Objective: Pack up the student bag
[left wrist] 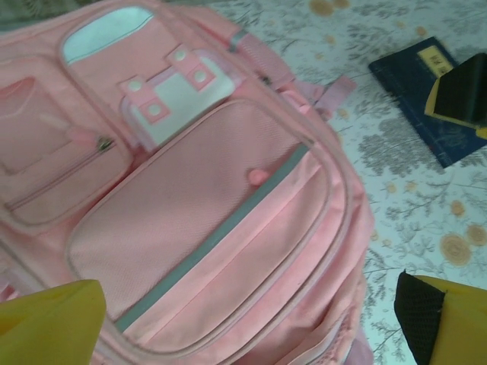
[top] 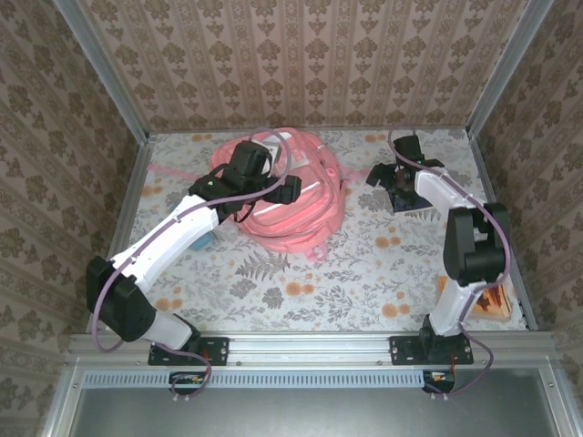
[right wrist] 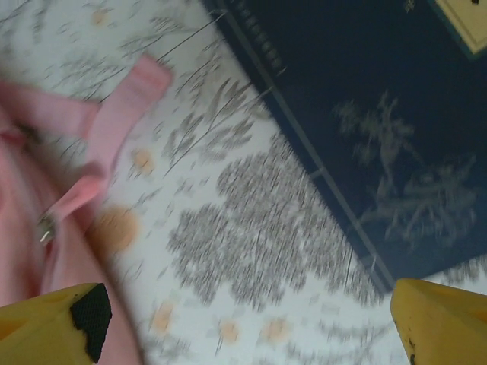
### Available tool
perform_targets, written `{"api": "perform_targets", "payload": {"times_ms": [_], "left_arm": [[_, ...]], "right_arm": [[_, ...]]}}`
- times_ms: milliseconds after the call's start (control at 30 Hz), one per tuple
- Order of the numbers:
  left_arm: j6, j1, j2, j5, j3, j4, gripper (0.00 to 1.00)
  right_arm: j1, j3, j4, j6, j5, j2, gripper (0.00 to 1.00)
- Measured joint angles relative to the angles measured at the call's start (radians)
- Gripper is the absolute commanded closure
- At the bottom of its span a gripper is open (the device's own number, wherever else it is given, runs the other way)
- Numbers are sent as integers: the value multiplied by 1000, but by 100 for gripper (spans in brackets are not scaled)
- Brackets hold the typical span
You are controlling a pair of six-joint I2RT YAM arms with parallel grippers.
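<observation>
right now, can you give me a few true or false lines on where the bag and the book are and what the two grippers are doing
1. The student bag lies on the table with its front pockets facing up. True.
2. The dark blue book is already inside the bag. False: it lies flat on the table, apart from the bag, to its right in the top view.
3. The left gripper is open above the front of the bag. True.
4. The right gripper is shut on a bag strap. False: it is open and holds nothing, over the table beside the book's edge.
</observation>
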Motion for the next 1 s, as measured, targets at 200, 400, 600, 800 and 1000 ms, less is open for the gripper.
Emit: {"api": "perform_targets", "payload": {"times_ms": [200,400,600,800,1000], "left_arm": [[-50,37,-24,-8,-65,-22,0],[-79,43,-45,-2,-92,-16,0],[-97,43,-45,17,-96,-7,0],[-125,43,-41,58,-96,9,0],[-162,43,-6,109,-96,37,0]], "right_arm": [[-52,121,-14,0,-46,184,5],[-60,111,-14,10,-69,188,14],[-55,-55,105,44,-108,94,15],[-9,-282,129,108,-147,-87,16],[72,-567,185,230,-186,-330,17]]}}
